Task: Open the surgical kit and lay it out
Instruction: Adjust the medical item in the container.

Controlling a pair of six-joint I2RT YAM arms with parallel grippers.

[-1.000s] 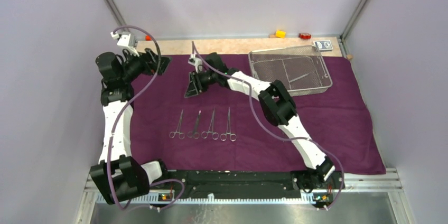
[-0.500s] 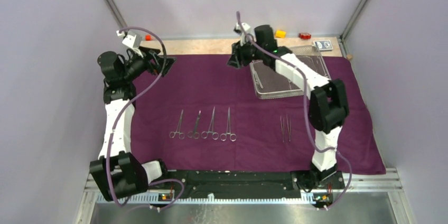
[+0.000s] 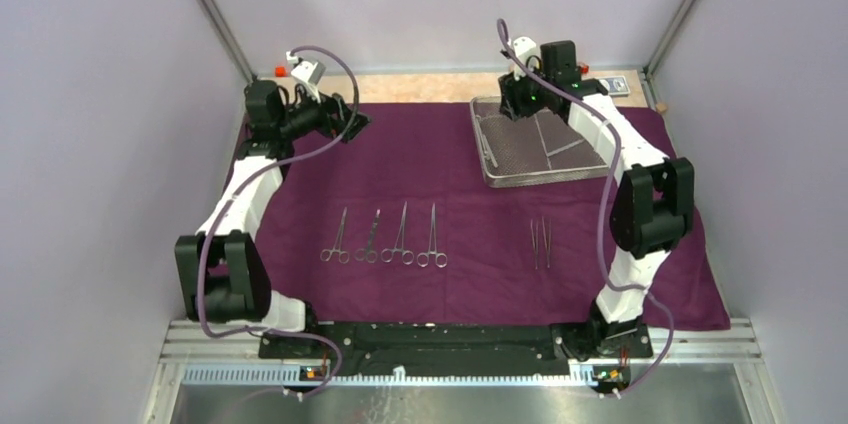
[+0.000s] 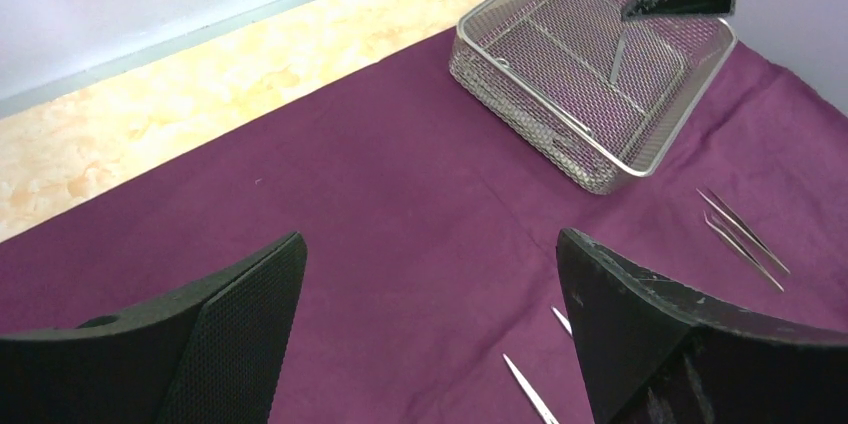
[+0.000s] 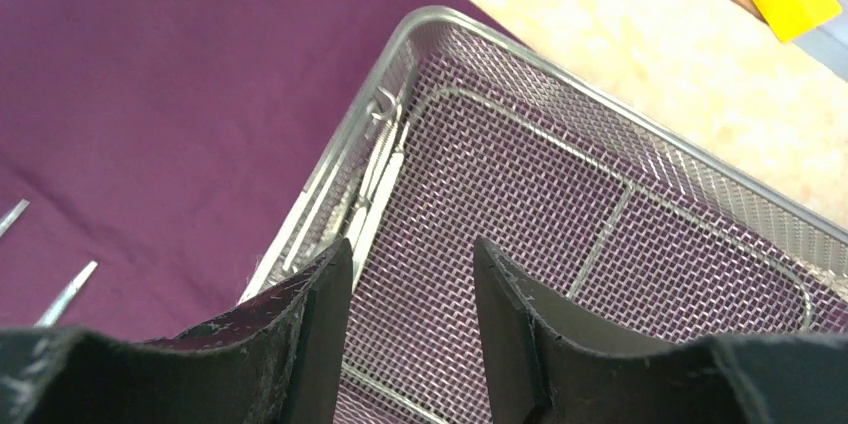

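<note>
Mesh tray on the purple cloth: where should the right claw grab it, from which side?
Probably its left end wall, from straight above, one finger inside and one outside. That wall of the tray is thin and upright, so it fits between fingers; the flat mesh floor gives nothing to pinch. The right claw hovers over it.

White links (image 3: 237, 199), black joints (image 3: 655, 206), mauve cables (image 3: 325, 49); left hand (image 4: 430, 239) has black textured wedge fingers (image 4: 245, 329).
</note>
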